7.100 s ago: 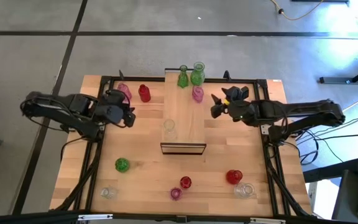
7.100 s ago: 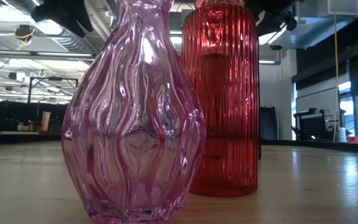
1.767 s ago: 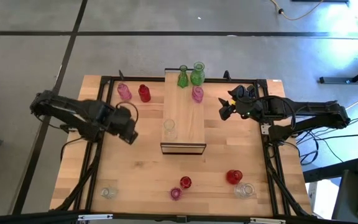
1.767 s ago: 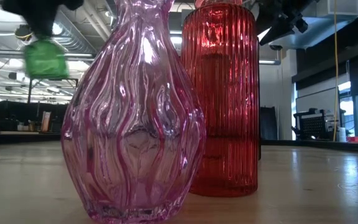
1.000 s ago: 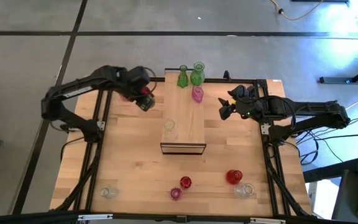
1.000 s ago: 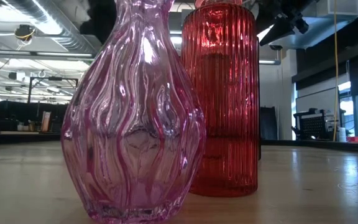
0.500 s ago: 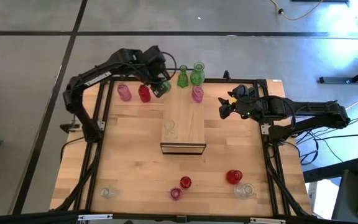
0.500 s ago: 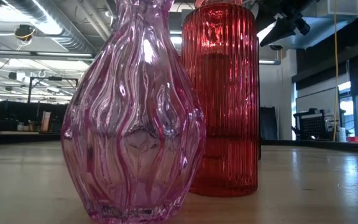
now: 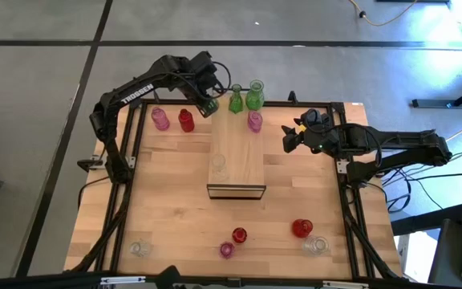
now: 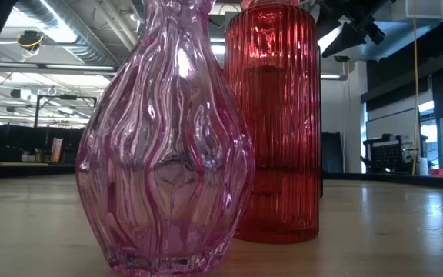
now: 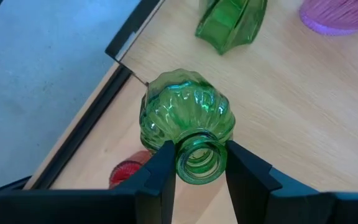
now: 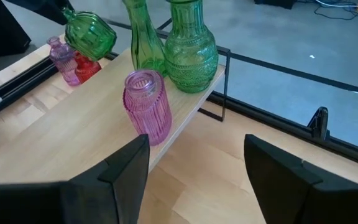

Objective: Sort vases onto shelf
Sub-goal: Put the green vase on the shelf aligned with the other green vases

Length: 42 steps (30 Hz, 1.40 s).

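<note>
Over shelf (image 9: pixel 237 152) far left corner, beside two green vases (image 9: pixel 245 97) and a pink vase (image 9: pixel 254 121): left gripper (image 11: pixel 199 167) clamped on round green vase (image 11: pixel 187 121) by its neck, held aloft; right gripper (image 12: pixel 194 168) spread wide, empty, right of shelf.

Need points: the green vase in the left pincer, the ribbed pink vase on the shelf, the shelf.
held green vase (image 11: pixel 188 118), left wrist view, its round ribbed body
ribbed pink vase (image 12: pixel 146 107), right wrist view, its side wall
shelf (image 9: pixel 239 152), high view, bare plank top
</note>
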Each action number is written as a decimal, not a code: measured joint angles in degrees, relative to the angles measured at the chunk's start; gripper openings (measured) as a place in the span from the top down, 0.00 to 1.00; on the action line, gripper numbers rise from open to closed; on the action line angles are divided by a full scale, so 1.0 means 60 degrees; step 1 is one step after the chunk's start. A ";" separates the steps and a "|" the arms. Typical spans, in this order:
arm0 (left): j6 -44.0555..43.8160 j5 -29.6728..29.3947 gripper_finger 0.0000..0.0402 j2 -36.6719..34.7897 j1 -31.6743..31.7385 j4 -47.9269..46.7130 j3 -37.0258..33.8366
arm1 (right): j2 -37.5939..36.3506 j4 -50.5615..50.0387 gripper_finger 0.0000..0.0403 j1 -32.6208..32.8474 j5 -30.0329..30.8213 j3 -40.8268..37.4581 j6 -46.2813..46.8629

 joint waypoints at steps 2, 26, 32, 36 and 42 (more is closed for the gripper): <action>0.0004 0.0110 0.74 0.0000 0.0030 -0.0002 0.0000 | 0.0000 0.0002 0.40 0.0000 0.0000 0.0000 0.0038; -0.0069 0.0920 0.74 0.0010 -0.0339 -0.0021 0.0000 | 0.0000 0.0006 0.40 0.0000 0.0135 0.0000 0.0132; -0.0073 0.1245 0.74 0.0014 -0.0348 -0.0072 0.0000 | 0.0000 0.0006 0.40 0.0003 0.0138 0.0000 0.0130; -0.0076 0.1230 0.74 0.0014 -0.0378 -0.0148 0.0000 | 0.0000 0.0006 0.40 0.0003 0.0138 0.0000 0.0129; -0.0080 0.1249 0.74 0.0282 -0.0596 -0.0485 0.0000 | 0.0000 0.0004 0.40 0.0004 0.0138 0.0000 0.0128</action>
